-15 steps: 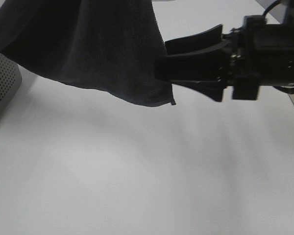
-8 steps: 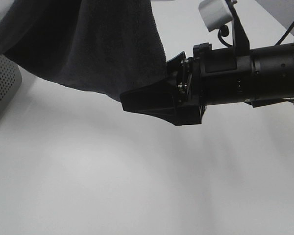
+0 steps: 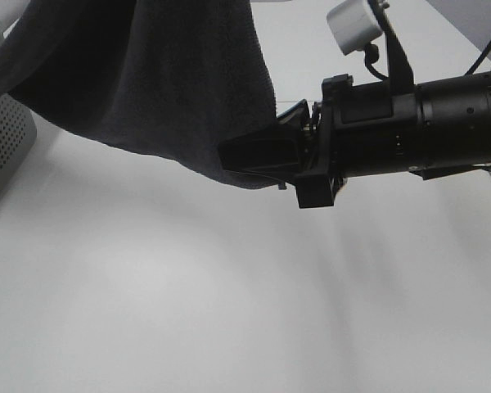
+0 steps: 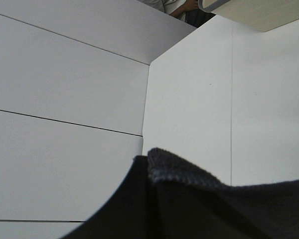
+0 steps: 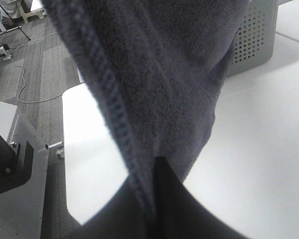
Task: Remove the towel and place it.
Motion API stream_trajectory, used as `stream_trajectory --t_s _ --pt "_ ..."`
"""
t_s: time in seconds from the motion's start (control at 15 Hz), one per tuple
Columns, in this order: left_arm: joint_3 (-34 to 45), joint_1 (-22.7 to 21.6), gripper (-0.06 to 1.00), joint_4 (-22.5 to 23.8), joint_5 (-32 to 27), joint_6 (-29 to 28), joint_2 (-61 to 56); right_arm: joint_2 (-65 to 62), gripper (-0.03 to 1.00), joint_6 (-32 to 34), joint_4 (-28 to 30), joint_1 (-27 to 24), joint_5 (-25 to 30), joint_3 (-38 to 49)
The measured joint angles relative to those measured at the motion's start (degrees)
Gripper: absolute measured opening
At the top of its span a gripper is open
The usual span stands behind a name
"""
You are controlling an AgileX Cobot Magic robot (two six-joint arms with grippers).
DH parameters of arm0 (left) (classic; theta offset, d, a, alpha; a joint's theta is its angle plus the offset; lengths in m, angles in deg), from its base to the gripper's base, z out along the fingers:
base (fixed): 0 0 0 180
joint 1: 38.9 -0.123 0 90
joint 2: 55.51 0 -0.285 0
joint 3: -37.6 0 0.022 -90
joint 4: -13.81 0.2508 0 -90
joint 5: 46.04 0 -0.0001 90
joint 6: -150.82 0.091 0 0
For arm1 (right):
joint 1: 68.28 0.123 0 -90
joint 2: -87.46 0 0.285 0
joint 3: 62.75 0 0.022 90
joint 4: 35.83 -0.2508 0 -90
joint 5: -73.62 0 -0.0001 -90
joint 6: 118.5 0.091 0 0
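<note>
1. The towel (image 3: 147, 82) hangs in the air above the white table (image 3: 229, 311). It is a wide sheet of very dark plush cloth that drops in from the top of the high view, and its lower edge slants down toward the right without touching the tabletop.
2. My right gripper (image 3: 229, 157) is clamped onto the towel's lowest right corner. Both black fingers are pressed together with the cloth between them.
3. In my right wrist view the towel's hemmed edge (image 5: 114, 114) runs straight down into the pinch of my fingers (image 5: 164, 194), and the rest of the fabric is folded up away from them.
4. My right arm (image 3: 442, 123) reaches in level from the right side of the high view. The forearm is horizontal and the gripper points left, well above the table. The white wrist camera (image 3: 356, 24) sits on top of it.
5. My left gripper (image 4: 134, 204) is closed. A bunched, hemmed corner of the towel (image 4: 189, 179) rises right out of its tip, so it is holding the towel too. That arm is outside the high view.
6. The grey perforated basket (image 3: 0, 147) stands on the table at the far left of the high view. It sits behind and below the hanging cloth, with the towel's upper part draped just beside its rim.
</note>
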Motion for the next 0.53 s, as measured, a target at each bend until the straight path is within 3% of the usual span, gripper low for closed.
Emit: stream_trajectory --t_s 0.2,0.4,0.53 --pt "0.0 0.0 0.0 0.11 -0.06 0.0 0.0 0.0 0.01 1.66 -1.95 0.0 0.11 0.0" --pt "0.0 0.0 0.0 0.11 -0.06 -0.69 0.52 -1.49 0.01 10.2 0.52 0.0 -2.81 -1.38" --pt "0.0 -0.97 0.0 0.06 0.46 -3.55 1.03 -4.64 0.01 27.5 13.64 0.0 -5.61 -6.76"
